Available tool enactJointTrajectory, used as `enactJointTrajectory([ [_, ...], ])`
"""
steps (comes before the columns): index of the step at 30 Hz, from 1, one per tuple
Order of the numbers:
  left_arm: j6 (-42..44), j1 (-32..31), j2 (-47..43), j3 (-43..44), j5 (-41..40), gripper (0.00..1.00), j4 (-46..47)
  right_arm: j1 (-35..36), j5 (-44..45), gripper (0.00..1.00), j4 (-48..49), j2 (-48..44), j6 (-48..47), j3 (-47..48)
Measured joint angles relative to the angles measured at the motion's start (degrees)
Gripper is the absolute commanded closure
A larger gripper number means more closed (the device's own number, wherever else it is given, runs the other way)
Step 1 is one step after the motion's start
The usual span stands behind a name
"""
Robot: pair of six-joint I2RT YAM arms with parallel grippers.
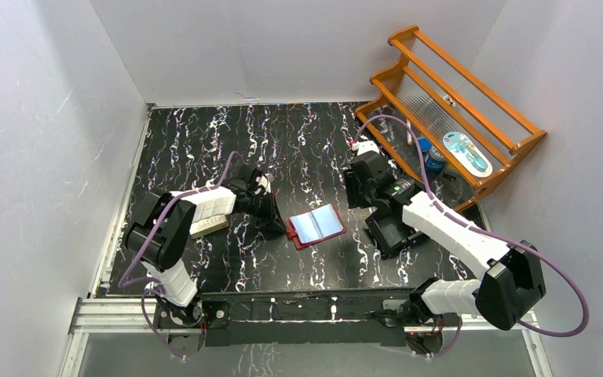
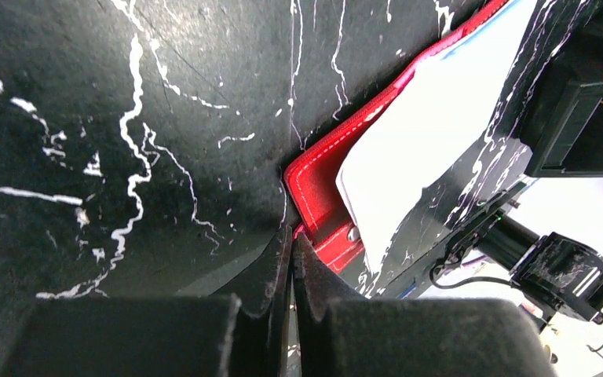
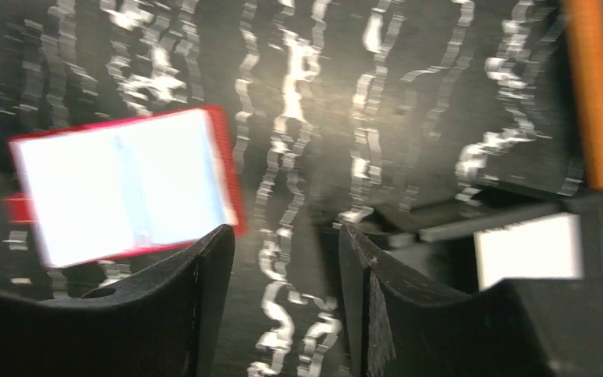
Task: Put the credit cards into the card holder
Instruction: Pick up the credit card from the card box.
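The card holder (image 1: 317,225) lies open on the black marbled table, red with pale bluish pockets facing up. It also shows in the left wrist view (image 2: 318,188) and in the right wrist view (image 3: 122,184). My left gripper (image 1: 278,223) (image 2: 292,236) is shut, its tips against the holder's red left edge by the snap tab. My right gripper (image 1: 356,195) (image 3: 286,236) is open and empty above the table, just right of the holder. A pale rectangle (image 3: 528,250), perhaps a card, lies in the black box. The orange card is out of view.
A black open box (image 1: 392,233) sits under my right arm, right of the holder. An orange wooden rack (image 1: 455,102) with small blue items stands at the back right. A pale flat object (image 1: 209,225) lies under my left arm. White walls enclose the table.
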Motion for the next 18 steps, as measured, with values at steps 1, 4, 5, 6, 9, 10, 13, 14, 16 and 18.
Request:
enactJointTrajectory([
  [1,0.3,0.0,-0.4,0.0,0.0,1.00,-0.7,-0.3,1.9,0.39,-1.2,-0.3,-2.1,0.1],
  [4,1.0,0.0,-1.3,0.0,0.0,1.00,-2.2,-0.9,7.6,0.38,-5.0,-0.2,-7.6,0.3],
  [5,1.2,0.0,-1.5,0.0,0.1,1.00,-2.7,-1.0,9.2,0.38,-6.3,0.0,-9.0,0.3],
  [6,1.6,0.0,-1.7,0.0,0.1,1.00,-3.3,-1.1,10.4,0.38,-7.3,0.1,-10.1,0.3],
  [9,2.5,0.0,-2.3,-0.1,0.1,1.00,-4.9,-2.0,14.3,0.36,-10.6,1.1,-13.1,0.3],
  [10,2.7,0.0,-2.7,-0.2,0.2,1.00,-5.0,-2.5,15.3,0.35,-11.8,1.4,-13.8,0.3],
  [13,2.9,0.0,-3.9,-0.7,0.9,1.00,-5.4,-3.9,17.5,0.34,-13.9,1.4,-16.3,0.1],
  [14,3.0,0.0,-4.2,-0.7,1.2,1.00,-5.6,-4.4,18.1,0.34,-13.7,1.3,-17.2,-0.4],
  [16,3.0,0.0,-4.6,-0.7,1.6,1.00,-5.7,-5.5,19.1,0.34,-13.8,1.1,-19.0,-2.0],
  [18,3.0,0.0,-4.8,-0.7,2.0,1.00,-5.7,-6.6,19.6,0.33,-14.0,1.2,-20.4,-3.3],
])
